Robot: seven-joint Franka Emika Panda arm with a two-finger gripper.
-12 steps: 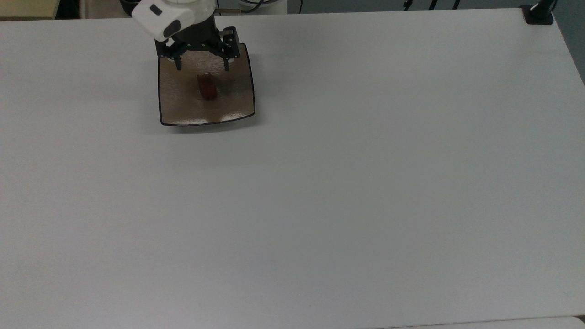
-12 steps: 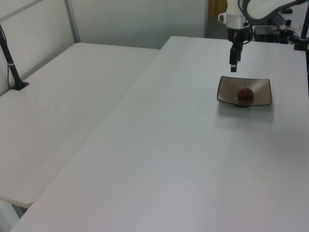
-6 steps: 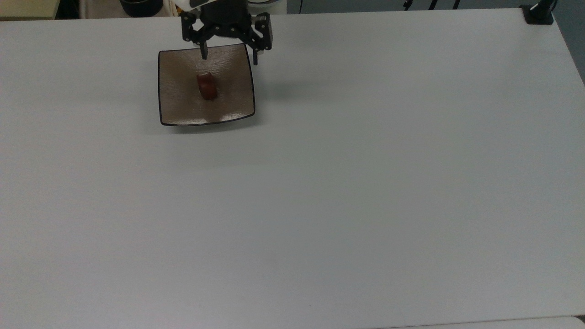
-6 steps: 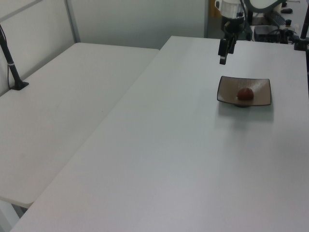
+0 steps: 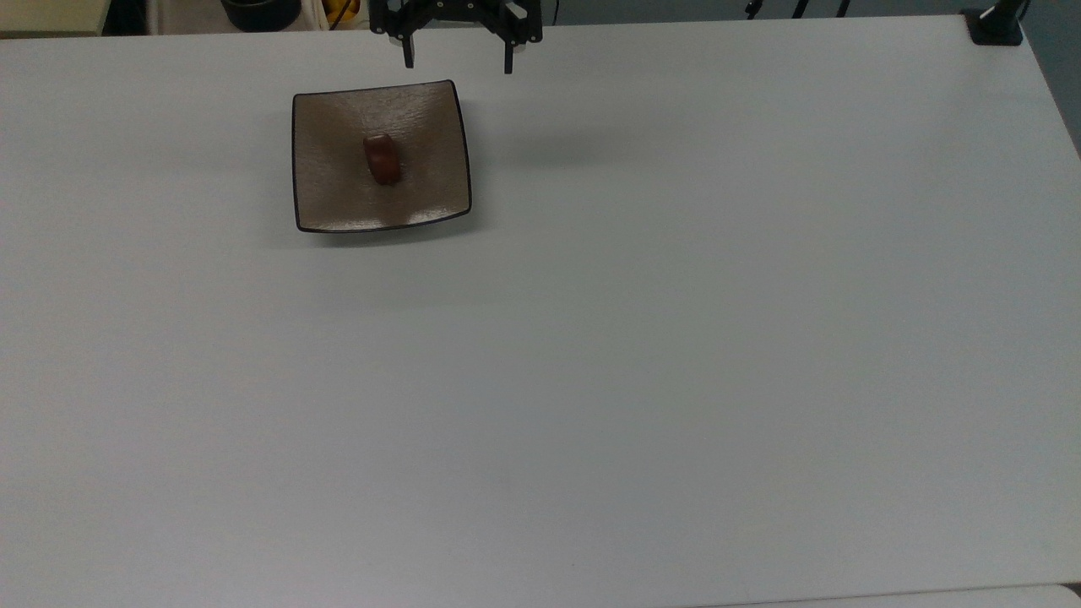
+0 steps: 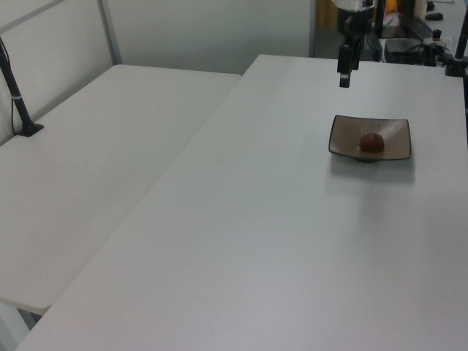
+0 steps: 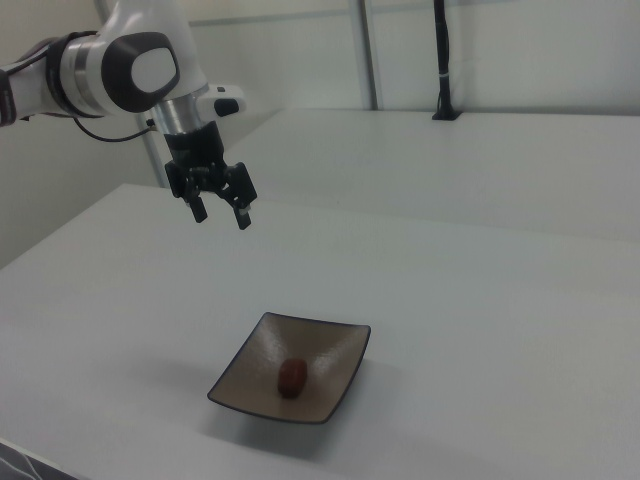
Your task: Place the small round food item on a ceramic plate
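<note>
The small round food item (image 5: 382,159) (image 6: 371,142) (image 7: 291,376), a glossy dark red-brown lump, lies in the middle of the ceramic plate (image 5: 329,194) (image 6: 341,138) (image 7: 330,350), a square brown plate with a thin black rim. My gripper (image 5: 457,57) (image 6: 344,76) (image 7: 221,215) hangs open and empty well above the table. In the top view it is beyond the plate's far right corner, at the top edge. In the right view it is up and to the left of the plate.
The plate rests on a wide white table (image 5: 591,338). A second white table (image 6: 95,168) adjoins it on the left view's left, with a black clamp post (image 6: 18,102). Another black clamp (image 5: 995,25) sits at the top view's upper right corner.
The open gripper has risen off the plate and drawn back toward the top view's upper edge and rightward. The food item stays on the plate, unmoved.
</note>
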